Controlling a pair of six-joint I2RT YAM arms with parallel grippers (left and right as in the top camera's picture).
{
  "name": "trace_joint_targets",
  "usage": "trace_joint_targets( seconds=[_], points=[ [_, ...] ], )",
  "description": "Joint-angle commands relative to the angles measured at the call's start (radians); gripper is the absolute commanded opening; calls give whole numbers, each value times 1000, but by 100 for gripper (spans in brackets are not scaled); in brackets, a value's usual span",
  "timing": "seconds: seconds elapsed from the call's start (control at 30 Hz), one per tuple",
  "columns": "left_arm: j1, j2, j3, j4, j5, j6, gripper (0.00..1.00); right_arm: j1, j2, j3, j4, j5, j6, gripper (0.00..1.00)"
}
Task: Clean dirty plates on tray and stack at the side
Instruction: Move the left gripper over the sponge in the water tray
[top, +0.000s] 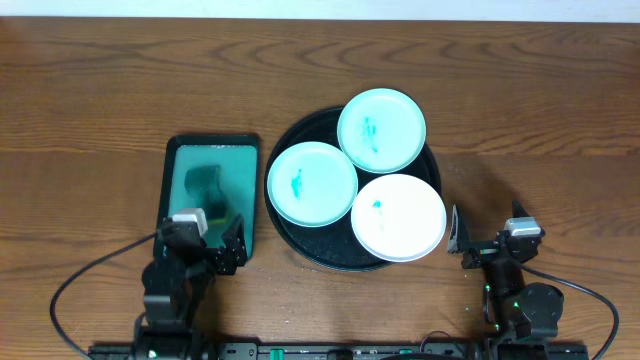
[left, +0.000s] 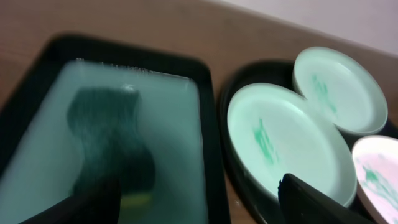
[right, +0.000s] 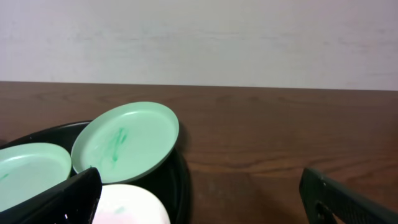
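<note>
Here, your left gripper (left: 199, 202) stood wide open at the near end of the teal tray (left: 186, 124), holding nothing. The right gripper (right: 202, 196) gaped fully, also empty, beside the black tray (top: 295, 135). The overhead view showed all three plates (top: 312, 183) on it, touching, two mint and one white, each smeared blue-green. The right wrist view missed the teal tray entirely.

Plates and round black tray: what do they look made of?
Likely plastic or melamine, possibly glazed ceramic: far mint plate, left mint plate, white plate; smooth, uniform colour, soft sheen. Probably plastic: round black tray; dull even black, moulded raised rim.
</note>
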Motion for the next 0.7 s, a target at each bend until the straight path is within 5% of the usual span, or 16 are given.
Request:
trace_joint_targets(
  seconds=[0.0, 0.43, 0.67],
  points=[
    [-4, 145, 186, -47, 24, -31, 81, -3, -6, -2, -3, -8, -11, 99],
    [-4, 767, 940, -695, 24, -31, 81, -3, -6, -2, -3, -8, -11, 99],
    [-4, 939, 1030, -896, 52, -32, 81, -3, -6, -2, 1, -13, -11, 99]
  ],
)
